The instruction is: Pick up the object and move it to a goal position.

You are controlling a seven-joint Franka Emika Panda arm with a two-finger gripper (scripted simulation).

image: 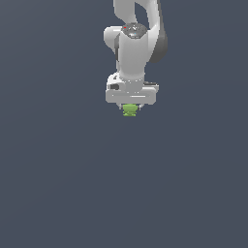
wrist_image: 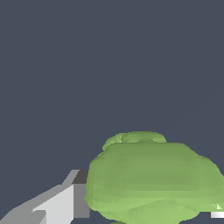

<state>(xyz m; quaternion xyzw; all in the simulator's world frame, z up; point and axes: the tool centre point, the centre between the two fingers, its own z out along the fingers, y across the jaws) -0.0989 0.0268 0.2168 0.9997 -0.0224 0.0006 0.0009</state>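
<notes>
The object [image: 129, 110] is a tiny lime-green lumpy thing with ridged sides. In the exterior view it pokes out just below my white gripper [image: 130, 107], which points straight down from the arm. In the wrist view the object [wrist_image: 151, 179] fills the space between the fingers. One finger [wrist_image: 65, 201] presses against its side, and only a sliver of the other finger [wrist_image: 217, 213] shows at the frame edge. The gripper is shut on the object. I cannot tell whether the object touches the surface.
A plain dark grey-blue surface [image: 58, 184] fills both views. Nothing else shows on it.
</notes>
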